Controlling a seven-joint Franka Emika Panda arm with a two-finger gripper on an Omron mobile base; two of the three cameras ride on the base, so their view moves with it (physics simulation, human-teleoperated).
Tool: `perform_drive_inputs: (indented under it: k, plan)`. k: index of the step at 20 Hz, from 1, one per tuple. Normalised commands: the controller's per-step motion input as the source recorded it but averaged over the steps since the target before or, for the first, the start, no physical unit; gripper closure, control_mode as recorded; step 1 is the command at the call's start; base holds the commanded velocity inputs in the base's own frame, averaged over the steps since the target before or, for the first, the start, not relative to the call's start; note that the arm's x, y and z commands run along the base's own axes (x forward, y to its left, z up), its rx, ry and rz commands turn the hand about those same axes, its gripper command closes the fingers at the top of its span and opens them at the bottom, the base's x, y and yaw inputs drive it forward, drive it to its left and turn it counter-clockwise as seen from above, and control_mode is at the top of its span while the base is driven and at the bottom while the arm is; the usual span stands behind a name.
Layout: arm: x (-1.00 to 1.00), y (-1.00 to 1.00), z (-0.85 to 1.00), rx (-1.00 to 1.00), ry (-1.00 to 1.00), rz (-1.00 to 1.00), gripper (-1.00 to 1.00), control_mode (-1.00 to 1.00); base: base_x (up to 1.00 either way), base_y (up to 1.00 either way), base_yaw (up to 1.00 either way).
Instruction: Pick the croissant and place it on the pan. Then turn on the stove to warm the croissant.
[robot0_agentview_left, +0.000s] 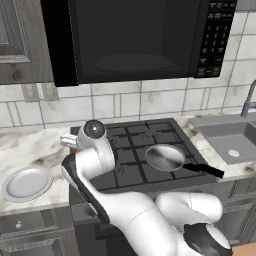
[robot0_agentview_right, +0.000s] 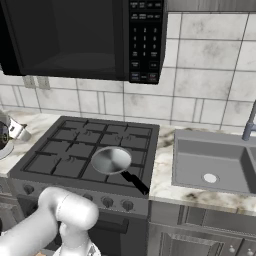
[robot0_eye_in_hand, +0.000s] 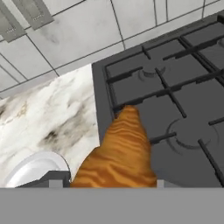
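Note:
The orange-brown croissant (robot0_eye_in_hand: 120, 153) fills the lower middle of the hand view, gripped between my gripper's (robot0_eye_in_hand: 105, 183) two dark fingertips and hanging above the left edge of the stove (robot0_eye_in_hand: 175, 100). In the left base view my gripper (robot0_agentview_left: 69, 142) sits over the stove's (robot0_agentview_left: 132, 145) back left corner, its hand covering the pastry. The shiny silver pan (robot0_agentview_left: 164, 157) with its black handle rests on the front right burner, well to the right of the hand. From the right base view the pan (robot0_agentview_right: 111, 161) is at the front of the stove (robot0_agentview_right: 70, 150).
A round grey-white plate (robot0_agentview_left: 27, 182) lies on the marble counter left of the stove, and its rim (robot0_eye_in_hand: 30, 168) is clear of the hand. A black microwave (robot0_agentview_left: 135, 35) hangs above the range. A sink (robot0_agentview_right: 210, 160) lies to the right.

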Motion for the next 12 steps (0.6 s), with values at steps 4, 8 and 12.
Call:
perform_drive_inputs:
  k: [4,8,12]
  plan:
    - [0.00,-0.91,0.52,0.21,0.00,-0.15,1.00,-1.00,0.00,0.00,0.00]
    - [0.00,-0.81,0.42,0.22,0.10,-0.21,1.00,-1.00,0.00,0.00,0.00]
    - [0.00,-0.75,0.21,0.19,0.21,-0.25,1.00,-1.00,0.00,0.00,0.00]
